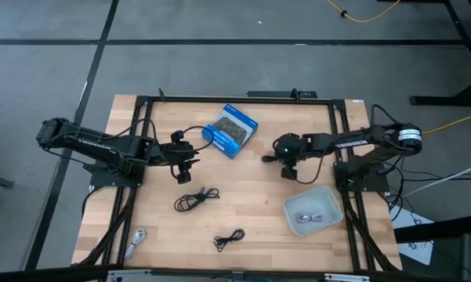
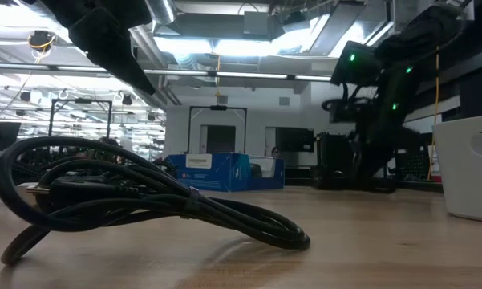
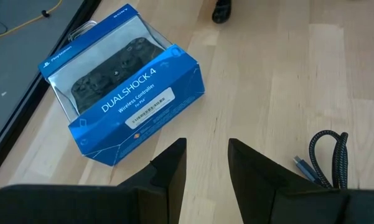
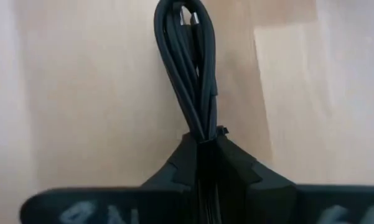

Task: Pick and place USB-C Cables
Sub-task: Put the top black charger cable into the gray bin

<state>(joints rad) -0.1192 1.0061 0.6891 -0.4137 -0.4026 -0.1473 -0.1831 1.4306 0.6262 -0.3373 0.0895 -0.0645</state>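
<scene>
Your right gripper point(image 4: 205, 146) was clamped on a black cable point(image 4: 185, 68) at the bin's point(image 1: 291, 213) eleven o'clock. Lift clear before carrying over. Left gripper point(image 3: 206, 163) stood partly open, idle.

The worktop point(image 1: 251, 211) is pale wood, smooth with faint grain and plank seams, framed by matt black metal rails point(image 1: 141, 141). The box point(image 3: 127, 87) is glossy blue cardboard with a clear plastic window and a white paper label. The bin point(image 1: 313, 210) looks like translucent matt plastic, whitish grey. The black cable point(image 4: 187, 68) pinched in the right end effector point(image 4: 205, 146) has a smooth rubbery jacket with a dull sheen. Another cable point(image 3: 330, 155) has a braided, cloth-like sleeve and a shiny metal plug. Both end effectors are matt black plastic; the left one point(image 3: 206, 168) shows a slightly grainy finish.
</scene>
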